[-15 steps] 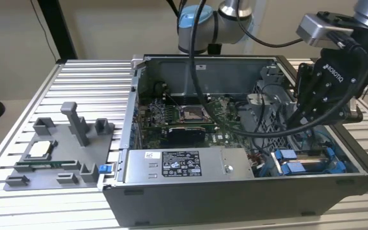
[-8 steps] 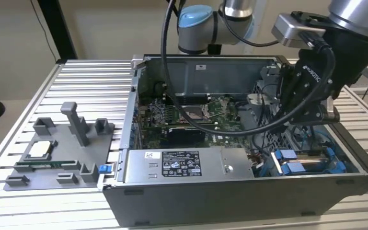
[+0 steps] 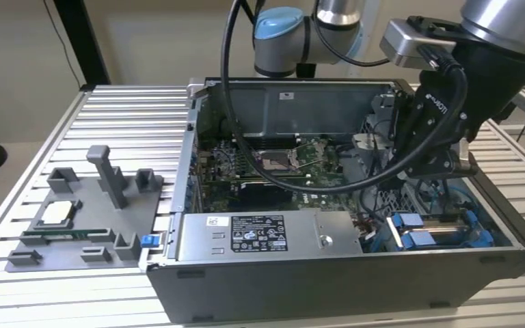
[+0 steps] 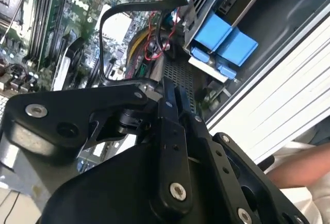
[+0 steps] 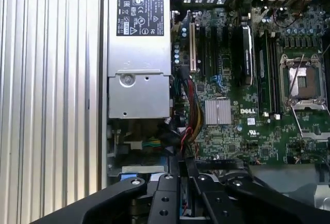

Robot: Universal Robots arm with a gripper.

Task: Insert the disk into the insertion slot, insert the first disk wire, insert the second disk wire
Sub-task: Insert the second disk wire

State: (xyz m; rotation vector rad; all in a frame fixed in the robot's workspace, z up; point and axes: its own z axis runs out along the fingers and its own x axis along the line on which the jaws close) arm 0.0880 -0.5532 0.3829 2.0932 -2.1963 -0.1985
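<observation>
The disk lies in the insertion slot at the open computer case's near corner, on the exterior view's right; its bright blue carrier shows in the second wrist view. My gripper reaches down into the case just behind that bay. Its black fingers stand pressed together in both wrist views. A thin black disk wire loops from the fingertips toward the end of the disk. The spot where the fingers meet the wire is partly hidden by the gripper body.
A silver power supply fills the case's near side, with the green motherboard behind it. Red and yellow cables run beside the fingers. A grey fixture tray sits on the slatted table. A person's arm is outside the case.
</observation>
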